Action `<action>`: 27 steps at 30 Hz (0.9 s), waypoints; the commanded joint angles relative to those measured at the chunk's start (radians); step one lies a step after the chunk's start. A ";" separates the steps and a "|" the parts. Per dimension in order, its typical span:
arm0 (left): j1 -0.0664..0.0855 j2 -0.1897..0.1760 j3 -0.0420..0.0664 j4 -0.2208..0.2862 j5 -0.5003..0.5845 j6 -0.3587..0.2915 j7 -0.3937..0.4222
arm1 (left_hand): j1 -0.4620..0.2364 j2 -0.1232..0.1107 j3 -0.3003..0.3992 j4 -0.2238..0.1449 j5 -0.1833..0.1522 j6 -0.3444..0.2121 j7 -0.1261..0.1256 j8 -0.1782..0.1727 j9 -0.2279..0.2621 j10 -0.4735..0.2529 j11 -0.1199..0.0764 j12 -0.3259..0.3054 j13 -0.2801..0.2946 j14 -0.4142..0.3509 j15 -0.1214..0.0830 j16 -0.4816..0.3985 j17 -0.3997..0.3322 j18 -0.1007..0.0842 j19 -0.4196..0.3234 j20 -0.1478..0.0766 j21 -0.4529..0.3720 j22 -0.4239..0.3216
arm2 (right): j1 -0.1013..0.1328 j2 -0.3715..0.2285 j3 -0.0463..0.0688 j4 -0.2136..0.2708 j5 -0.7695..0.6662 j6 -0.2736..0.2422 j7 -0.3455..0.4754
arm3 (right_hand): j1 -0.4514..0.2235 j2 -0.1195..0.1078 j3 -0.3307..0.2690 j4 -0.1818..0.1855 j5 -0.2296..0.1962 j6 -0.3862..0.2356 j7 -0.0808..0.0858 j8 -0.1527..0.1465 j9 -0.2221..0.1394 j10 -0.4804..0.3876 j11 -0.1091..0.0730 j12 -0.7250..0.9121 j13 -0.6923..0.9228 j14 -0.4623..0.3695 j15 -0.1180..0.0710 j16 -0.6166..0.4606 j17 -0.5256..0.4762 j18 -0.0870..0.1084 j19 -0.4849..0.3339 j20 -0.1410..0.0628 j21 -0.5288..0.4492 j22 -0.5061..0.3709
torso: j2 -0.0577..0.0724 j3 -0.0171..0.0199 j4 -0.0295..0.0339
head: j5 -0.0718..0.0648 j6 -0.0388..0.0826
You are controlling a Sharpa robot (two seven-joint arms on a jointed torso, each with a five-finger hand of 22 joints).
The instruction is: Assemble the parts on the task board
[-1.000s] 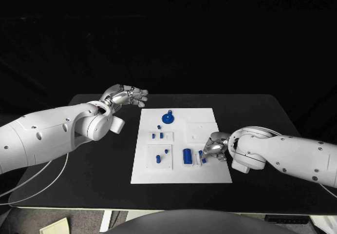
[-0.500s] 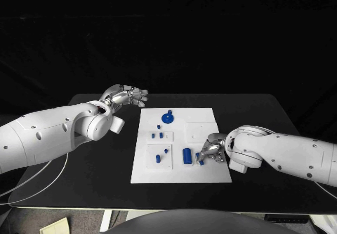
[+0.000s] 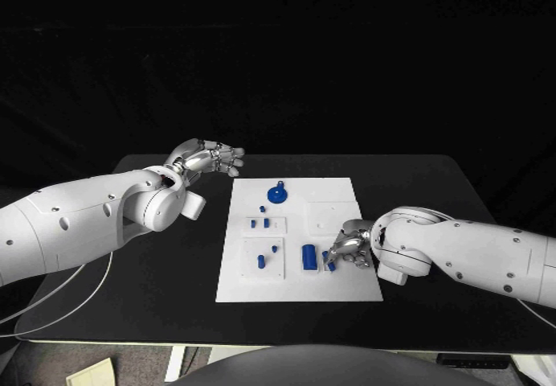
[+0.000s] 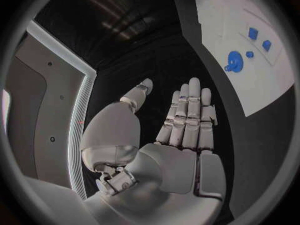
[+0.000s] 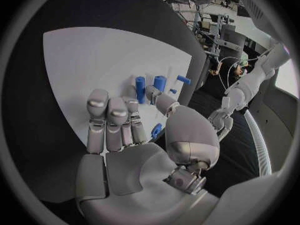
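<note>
The white board [image 3: 301, 241] lies flat in the middle of my black surface [image 3: 429, 193], its long side running away from me. Small blue parts sit on it: a round part [image 3: 275, 194] with a knob near the far edge, two short pegs [image 3: 264, 223] standing side by side at the middle left, a few small pieces [image 3: 267, 256] in the near-left panel, and an upright cylinder [image 3: 308, 256] near the near edge.

My right hand [image 3: 351, 245] is above the board, just right of the cylinder. From the head view its fingers curl toward a small blue part [image 3: 330, 265] at the board's near right. In the right wrist view, the hand [image 5: 125, 130] has its fingers [image 5: 109, 115] bent and close together, pointing down at the board [image 5: 94, 60], with the thumb alongside. A small blue part [image 5: 156, 130] shows just beside the thumb, touching or nearly touching it. I cannot tell whether the hand grasps that part or only rests against it. Beyond the fingertips stand more blue parts [image 5: 150, 85].

My left hand [image 3: 211, 158] hovers over the bare surface off the board's far left corner, well apart from every part. The left wrist view shows this hand [image 4: 181, 135] released and holding nothing, fingers straight and together, thumb out to the side. The board [image 4: 262, 75] lies off beyond it with the round part [image 4: 235, 62] on it.
</note>
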 commanded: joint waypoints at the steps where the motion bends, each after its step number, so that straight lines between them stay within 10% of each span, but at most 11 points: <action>1: 0.001 0.000 0.001 0.003 0.002 0.011 0.005 | -0.001 0.009 -0.002 -0.006 0.002 -0.005 -0.001 0.005 -0.002 -0.001 -0.005 0.003 -0.001 0.008 -0.001 -0.006 0.002 -0.002 0.001 -0.002 -0.006 0.007 | 0.000 0.003 0.000 0.003 -0.007 0.000 0.021 | -0.019 -0.004 0.000 0.020 -0.015 0.005 -0.001 -0.003 -0.003 -0.007 -0.002 0.003 0.001 0.001 -0.005 -0.005 0.001 0.043 0.000 -0.005 -0.007 0.006 | 0.000 -0.0001 -0.0002 | 0.001 0.000; 17: 0.001 -0.003 0.001 0.004 0.000 0.010 0.003 | -0.001 0.008 -0.002 -0.006 0.002 -0.005 -0.001 0.005 -0.002 -0.001 -0.005 0.003 -0.001 0.008 -0.001 -0.007 0.003 -0.002 0.001 -0.002 -0.006 0.008 | 0.000 -0.010 0.000 0.015 0.008 0.030 0.057 | -0.104 -0.076 -0.022 0.104 -0.043 0.002 -0.004 0.000 -0.005 -0.009 -0.004 0.003 0.003 -0.001 -0.008 -0.004 0.004 0.043 0.000 -0.013 -0.008 0.006 | 0.000 0.0003 -0.0003 | 0.001 -0.002; 27: 0.001 0.001 0.001 -0.002 -0.002 0.011 0.003 | -0.001 0.008 -0.001 -0.006 0.002 -0.005 -0.001 0.005 -0.002 -0.001 -0.005 0.003 -0.001 0.008 -0.001 -0.007 0.003 -0.002 0.001 -0.002 -0.007 0.008 | -0.001 -0.031 0.000 0.020 -0.029 0.094 0.080 | -0.003 -0.077 -0.054 0.000 -0.040 -0.003 -0.002 0.006 -0.002 -0.011 -0.003 0.005 0.006 -0.002 -0.007 -0.003 0.006 0.043 -0.002 -0.019 -0.004 0.009 | 0.000 0.0007 -0.0009 | 0.000 -0.003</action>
